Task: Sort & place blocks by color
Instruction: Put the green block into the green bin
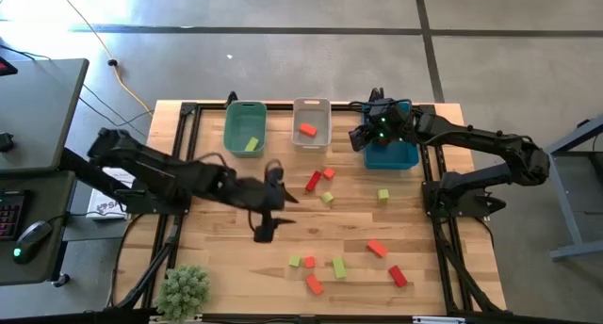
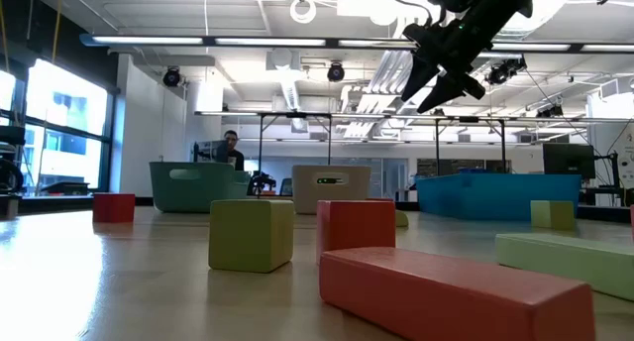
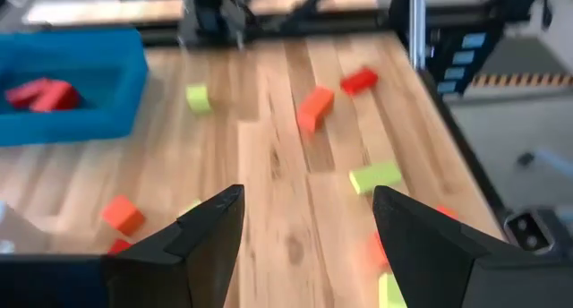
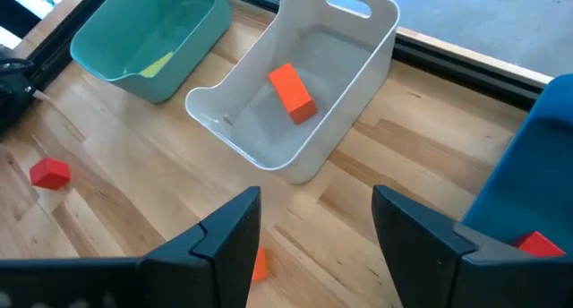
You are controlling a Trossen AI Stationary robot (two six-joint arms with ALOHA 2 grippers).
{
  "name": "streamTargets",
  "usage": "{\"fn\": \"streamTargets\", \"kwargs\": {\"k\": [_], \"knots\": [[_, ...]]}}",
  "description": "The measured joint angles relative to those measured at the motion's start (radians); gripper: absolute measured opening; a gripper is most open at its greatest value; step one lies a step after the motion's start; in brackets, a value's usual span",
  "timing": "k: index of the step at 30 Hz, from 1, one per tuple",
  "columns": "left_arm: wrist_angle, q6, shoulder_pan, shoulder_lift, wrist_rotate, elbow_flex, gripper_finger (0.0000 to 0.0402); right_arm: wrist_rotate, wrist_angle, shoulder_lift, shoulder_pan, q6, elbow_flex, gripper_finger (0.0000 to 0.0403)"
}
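Three bins line the upper middle of the high view: green bin, white bin, blue bin. My right gripper hangs over the blue one, fingers apart, empty. My left gripper moves mid-table, fingers apart, empty. Loose blocks scatter lower right; one red bar lies diagonally.

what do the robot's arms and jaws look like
Both arms are dark, jointed links with black cables running along them. The left gripper ends in two broad, matte black, angular wedges. The right gripper has the same dark, faceted pair; small green lights glow on its wrist in the high view.
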Motion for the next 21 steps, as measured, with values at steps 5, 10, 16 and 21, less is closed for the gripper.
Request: {"fn": "streamTargets", "kwargs": {"k": [5,10,16,21], "knots": [[0.006,-0.001,-0.062,0.099,-0.036,0.000,0.0239,0.001,-0.004,0.000,0.000,-0.005,0.000,0.0202],[0.031,-0.001,-0.107,0.189,-0.053,0.000,0.0239,0.002,-0.005,0.000,0.000,-0.008,0.000,0.0202],[0.065,-0.009,-0.149,0.278,-0.055,0.000,0.0239,0.002,-0.012,0.000,0.000,-0.015,0.000,0.0202],[0.082,-0.050,-0.171,0.344,-0.055,0.000,0.0239,0.002,-0.015,0.000,0.000,-0.015,0.000,0.0202]]}}
